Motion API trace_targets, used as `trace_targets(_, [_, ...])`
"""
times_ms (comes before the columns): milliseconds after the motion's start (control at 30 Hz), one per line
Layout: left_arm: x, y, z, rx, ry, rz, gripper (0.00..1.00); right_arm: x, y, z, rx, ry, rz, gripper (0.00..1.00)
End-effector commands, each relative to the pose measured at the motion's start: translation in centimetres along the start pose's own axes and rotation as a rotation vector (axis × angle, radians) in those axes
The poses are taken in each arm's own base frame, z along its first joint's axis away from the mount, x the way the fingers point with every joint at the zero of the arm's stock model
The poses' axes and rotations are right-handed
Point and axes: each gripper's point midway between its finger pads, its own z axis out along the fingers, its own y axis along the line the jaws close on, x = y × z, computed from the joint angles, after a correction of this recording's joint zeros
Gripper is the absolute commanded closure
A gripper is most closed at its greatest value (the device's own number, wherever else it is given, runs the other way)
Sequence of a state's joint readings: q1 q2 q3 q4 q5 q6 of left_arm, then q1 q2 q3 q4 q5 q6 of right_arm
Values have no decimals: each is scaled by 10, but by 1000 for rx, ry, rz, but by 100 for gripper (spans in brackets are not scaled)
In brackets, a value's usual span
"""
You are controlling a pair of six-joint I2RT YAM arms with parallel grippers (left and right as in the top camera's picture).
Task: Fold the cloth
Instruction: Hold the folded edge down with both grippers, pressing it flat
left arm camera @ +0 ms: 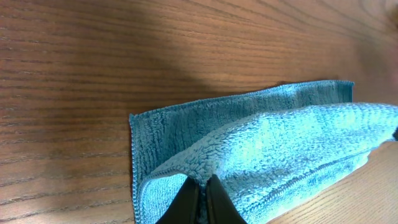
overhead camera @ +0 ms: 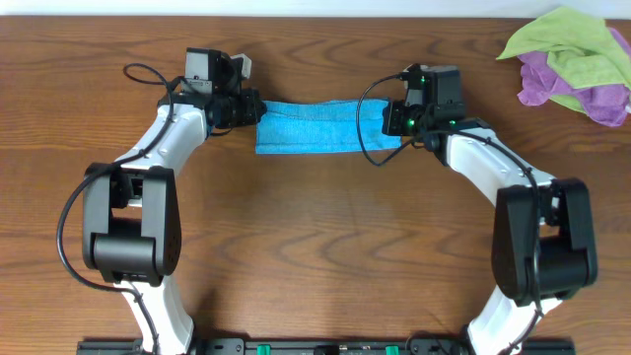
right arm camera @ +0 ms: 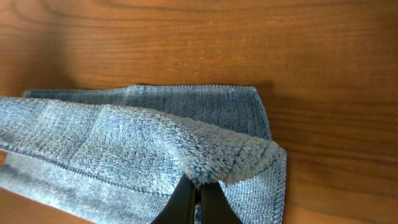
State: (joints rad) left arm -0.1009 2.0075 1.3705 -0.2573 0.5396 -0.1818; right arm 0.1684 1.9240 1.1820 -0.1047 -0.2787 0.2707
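**Task item.** The sky-blue cloth (overhead camera: 314, 128) lies on the wooden surface (overhead camera: 315, 247), toward its far side and near the middle. It forms a narrow band running left to right between the two arms. It is doubled lengthwise, with a lower layer flat on the surface and an upper layer drawn over it. In both wrist views a strip of the lower layer shows beyond the upper one.

**Left tool.** The left tool (left arm camera: 203, 184) is at the left end of the cloth. Its fingers are pressed together on the hemmed edge of the upper layer. At the pinch, the fabric rises off the lower layer in a ridge.

**Right tool.** The right tool (right arm camera: 198, 188) is at the right end of the cloth. It is also closed, clamping the corner of the upper layer. That corner curls up and over the fingertips, while the layer beneath it lies flat.

**Other items.** A crumpled lime-green cloth (overhead camera: 567, 44) sits at the far right corner of the surface. It partly overlies a purple cloth (overhead camera: 577, 97). Both are well apart from the blue cloth and the arms.
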Motion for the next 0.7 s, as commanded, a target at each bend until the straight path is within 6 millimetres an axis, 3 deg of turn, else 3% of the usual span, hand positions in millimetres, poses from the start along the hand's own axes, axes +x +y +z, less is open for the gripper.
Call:
trace_targets(0, [-6, -2, 0, 2, -9, 27, 94, -10, -1, 2, 7, -18, 4, 98])
trace_targets(400, [-2, 11, 1, -63, 5, 16, 94, -3, -5, 20, -8, 18, 15, 98])
trace_targets(667, [4, 9, 3, -56, 26, 11, 94, 5, -5, 21, -12, 49, 35, 98])
